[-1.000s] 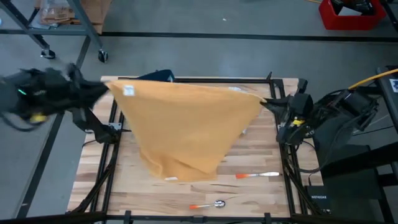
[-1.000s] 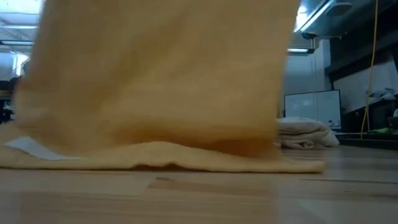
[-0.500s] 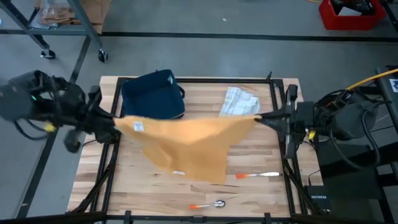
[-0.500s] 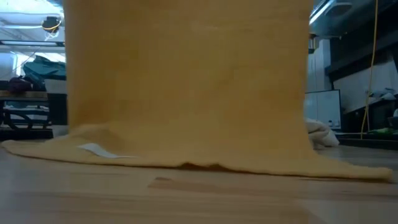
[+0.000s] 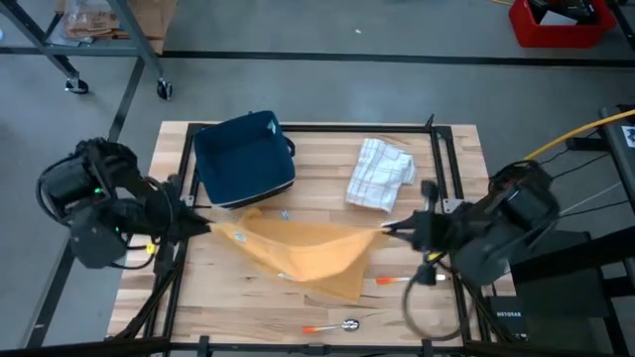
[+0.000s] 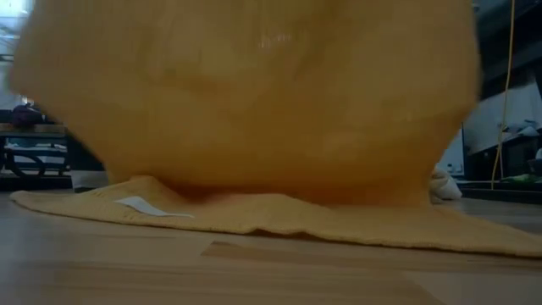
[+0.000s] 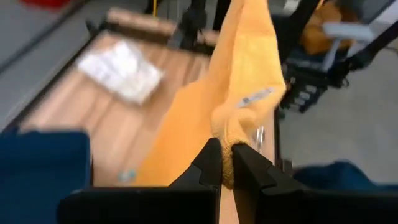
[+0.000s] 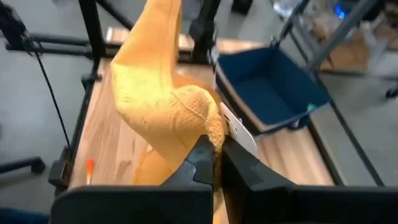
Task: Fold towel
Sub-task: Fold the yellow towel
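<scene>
The left gripper has both fingers clamped on one corner of the orange towel. In the high view this gripper sits at the 9 o'clock edge of the wooden table. The right gripper is likewise pinched tight on the opposite corner, with a white tag showing beside the fingers. In the high view it stands toward 3 o'clock of the table centre.

The towel hangs between the two grippers as a sagging band. Its lower part lies on the table, spreading toward 6 o'clock. In the low view the towel fills most of the frame, with its bottom edge resting flat on the wood.

The dark blue bin sits at 11 o'clock of the table, just beyond the towel's upper edge. Its interior is visible in the right wrist view; no contents can be made out.

A white checked cloth lies at 1 o'clock, apart from the towel. An orange-handled tool lies at 5 o'clock, near the towel's lower corner. A second small tool lies at 6 o'clock near the table edge.
</scene>
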Controlling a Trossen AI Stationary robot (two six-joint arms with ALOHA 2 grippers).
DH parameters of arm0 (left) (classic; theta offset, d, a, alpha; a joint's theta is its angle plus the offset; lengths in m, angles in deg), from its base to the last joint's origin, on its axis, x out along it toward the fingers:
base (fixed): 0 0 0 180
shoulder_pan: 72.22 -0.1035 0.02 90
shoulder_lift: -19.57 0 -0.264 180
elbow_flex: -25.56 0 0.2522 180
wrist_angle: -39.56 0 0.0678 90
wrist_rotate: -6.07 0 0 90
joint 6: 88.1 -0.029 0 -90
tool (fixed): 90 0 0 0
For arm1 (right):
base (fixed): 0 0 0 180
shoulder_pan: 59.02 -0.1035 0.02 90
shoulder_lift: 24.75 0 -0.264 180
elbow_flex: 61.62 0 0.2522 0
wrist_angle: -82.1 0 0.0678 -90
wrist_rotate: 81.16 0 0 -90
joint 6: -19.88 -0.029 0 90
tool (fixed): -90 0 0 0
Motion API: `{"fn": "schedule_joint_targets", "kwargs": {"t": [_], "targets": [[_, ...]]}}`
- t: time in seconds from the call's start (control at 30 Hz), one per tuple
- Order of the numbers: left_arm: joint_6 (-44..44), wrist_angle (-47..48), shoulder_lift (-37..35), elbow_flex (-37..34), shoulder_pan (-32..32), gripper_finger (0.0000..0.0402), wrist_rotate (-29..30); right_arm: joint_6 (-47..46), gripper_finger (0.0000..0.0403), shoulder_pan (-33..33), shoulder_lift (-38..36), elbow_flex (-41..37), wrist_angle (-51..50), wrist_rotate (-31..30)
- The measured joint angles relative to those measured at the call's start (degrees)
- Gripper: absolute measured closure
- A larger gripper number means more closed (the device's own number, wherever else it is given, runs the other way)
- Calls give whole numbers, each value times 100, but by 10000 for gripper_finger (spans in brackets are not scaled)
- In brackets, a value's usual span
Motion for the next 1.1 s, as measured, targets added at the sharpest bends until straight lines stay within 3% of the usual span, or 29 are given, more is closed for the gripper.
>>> {"fn": "schedule_joint_targets", "kwargs": {"t": [0.3,0.57,0.73,1.1], "targets": [[655,0,39,-693,-15,396,-1399,-532,393,-4,825,-2,308,945],[886,-48,50,-1069,231,396,-2291,-1121,393,-9,1694,-2,1083,2238],[1256,-57,52,-1528,531,396,-2453,-1515,393,-8,2177,-2,1595,2862],[2533,-63,58,-2880,1035,396,-2521,-2217,393,-7,2814,-2,2392,3493]]}}
